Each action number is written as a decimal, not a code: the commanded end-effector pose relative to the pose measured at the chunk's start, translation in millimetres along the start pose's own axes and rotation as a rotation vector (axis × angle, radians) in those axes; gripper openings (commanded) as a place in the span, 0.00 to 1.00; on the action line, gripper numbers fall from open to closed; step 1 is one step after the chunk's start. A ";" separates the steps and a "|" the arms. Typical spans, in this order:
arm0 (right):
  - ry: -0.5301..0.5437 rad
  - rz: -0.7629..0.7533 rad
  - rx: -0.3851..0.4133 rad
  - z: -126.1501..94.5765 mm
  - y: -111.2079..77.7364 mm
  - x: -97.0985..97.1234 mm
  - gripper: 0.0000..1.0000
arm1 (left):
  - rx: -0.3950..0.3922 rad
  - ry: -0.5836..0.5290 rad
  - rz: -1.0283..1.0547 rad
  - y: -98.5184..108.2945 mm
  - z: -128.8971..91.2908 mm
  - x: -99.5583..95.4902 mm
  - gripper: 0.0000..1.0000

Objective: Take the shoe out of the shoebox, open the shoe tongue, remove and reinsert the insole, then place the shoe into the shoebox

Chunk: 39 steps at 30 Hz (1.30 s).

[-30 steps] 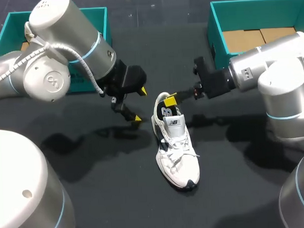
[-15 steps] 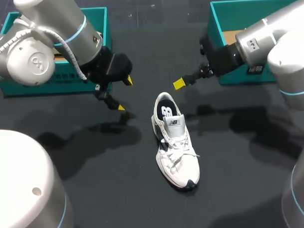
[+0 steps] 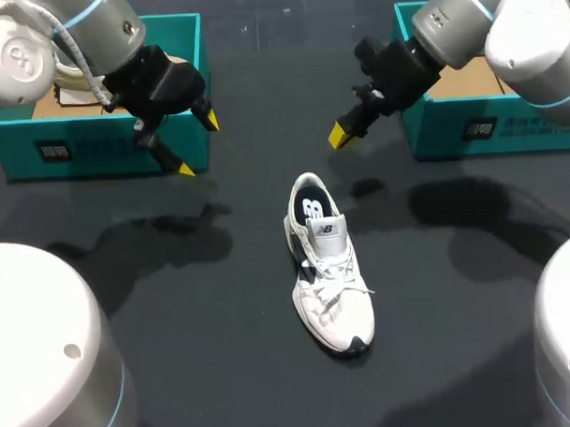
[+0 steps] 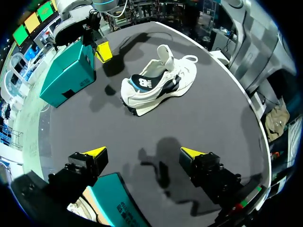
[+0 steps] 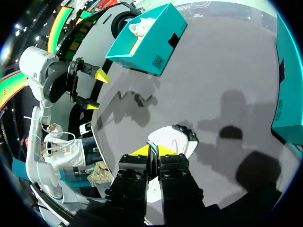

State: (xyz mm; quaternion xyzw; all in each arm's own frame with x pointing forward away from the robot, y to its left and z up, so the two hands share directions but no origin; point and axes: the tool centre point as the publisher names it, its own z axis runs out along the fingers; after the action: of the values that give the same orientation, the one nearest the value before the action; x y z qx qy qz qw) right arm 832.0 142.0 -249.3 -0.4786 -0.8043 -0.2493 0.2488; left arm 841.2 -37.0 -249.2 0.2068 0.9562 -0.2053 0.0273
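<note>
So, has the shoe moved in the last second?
No. The shoe lies at the same spot and angle, judged against the right shoebox.

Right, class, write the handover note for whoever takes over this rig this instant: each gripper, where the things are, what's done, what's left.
Left gripper: open, empty, in front of the left shoebox.
Right gripper: shut, empty, beside the right shoebox.
Shoe: upright on the table between them, tongue raised, insole inside.
Done: shoe out of the box.
Left: shoe into the shoebox; insole cycle cannot be confirmed.
</note>
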 end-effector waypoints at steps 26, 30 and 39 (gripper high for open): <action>-0.561 0.287 0.097 35.8 -27.6 27.1 0.00 | 0.042 0.067 0.201 55.4 -47.6 -15.3 1.00; -0.561 0.287 0.097 35.8 -27.6 27.1 0.00 | 0.042 0.067 0.201 55.4 -47.6 -15.3 1.00; -0.561 0.287 0.097 35.8 -27.6 27.1 0.00 | 0.042 0.067 0.201 55.4 -47.6 -15.3 1.00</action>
State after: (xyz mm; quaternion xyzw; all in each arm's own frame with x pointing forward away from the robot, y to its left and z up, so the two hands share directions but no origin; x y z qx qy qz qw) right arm 790.7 172.8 -262.7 -0.6250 -0.7768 -0.0289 0.0717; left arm 879.8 21.9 -225.2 0.3085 0.9264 -0.2155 0.0109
